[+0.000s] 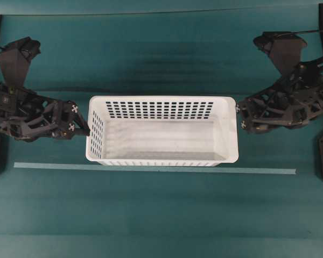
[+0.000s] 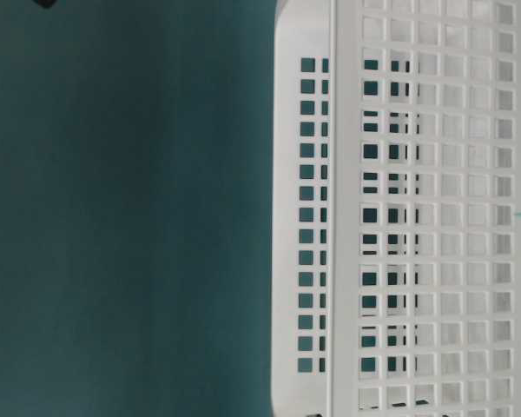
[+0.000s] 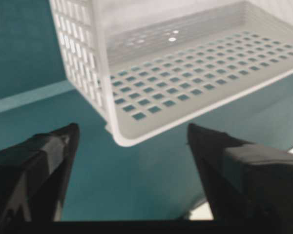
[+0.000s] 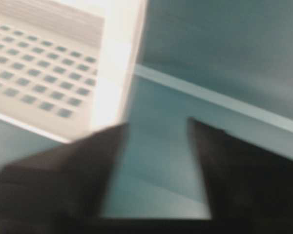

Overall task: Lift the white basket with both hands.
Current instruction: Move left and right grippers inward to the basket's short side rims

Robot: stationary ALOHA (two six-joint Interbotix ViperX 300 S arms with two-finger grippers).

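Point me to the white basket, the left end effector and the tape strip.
white basket [image 1: 162, 141]: overhead view, on its bare floor.
left end effector [image 3: 132, 161]: left wrist view, midway between its spread fingertips.
tape strip [image 1: 151, 169]: overhead view, mid-length.

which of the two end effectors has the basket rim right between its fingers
Neither: the left end effector and right end effector are both open, with the basket beyond their fingertips.
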